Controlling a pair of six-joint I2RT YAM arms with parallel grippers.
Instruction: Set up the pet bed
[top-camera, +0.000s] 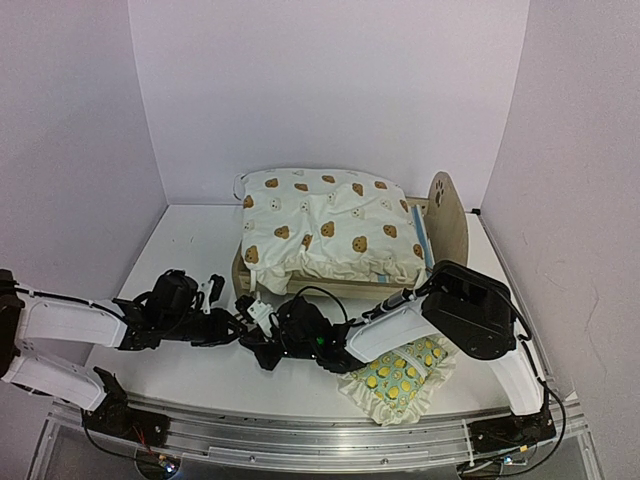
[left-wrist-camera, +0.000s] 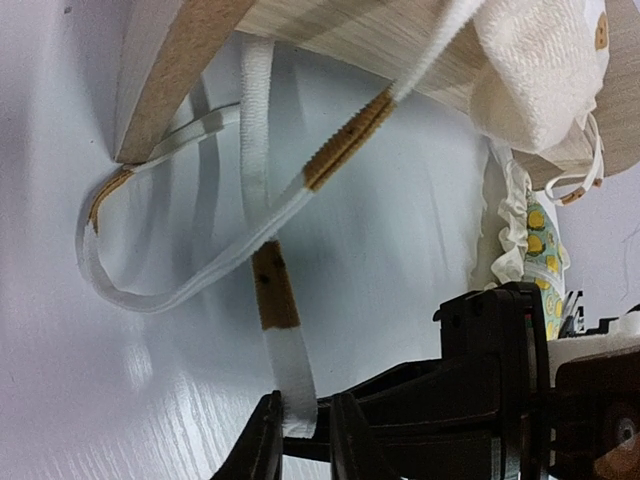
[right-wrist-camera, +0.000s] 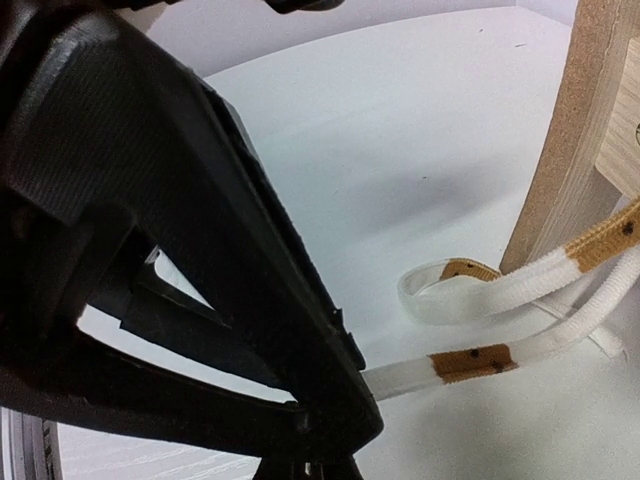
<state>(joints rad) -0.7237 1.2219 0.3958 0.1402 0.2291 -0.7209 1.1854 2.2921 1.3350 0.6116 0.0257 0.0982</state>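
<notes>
On the white table (top-camera: 190, 240), the pet bed (top-camera: 452, 220) sits centre-back under a bear-print cushion (top-camera: 325, 225), and at its near-left corner the tightly closed right tool (top-camera: 258, 345) meets the left tool (left-wrist-camera: 300, 445), whose jaws stand narrow around a white tie (left-wrist-camera: 255, 150), grip unclear.

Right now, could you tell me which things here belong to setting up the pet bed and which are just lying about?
In the job: pet bed; bear-print cushion on it; cushion ties; right gripper, shut on a tie; left gripper, straddling a tie.
Lying about: lemon-print ruffled pillow, untouched by either gripper.
</notes>
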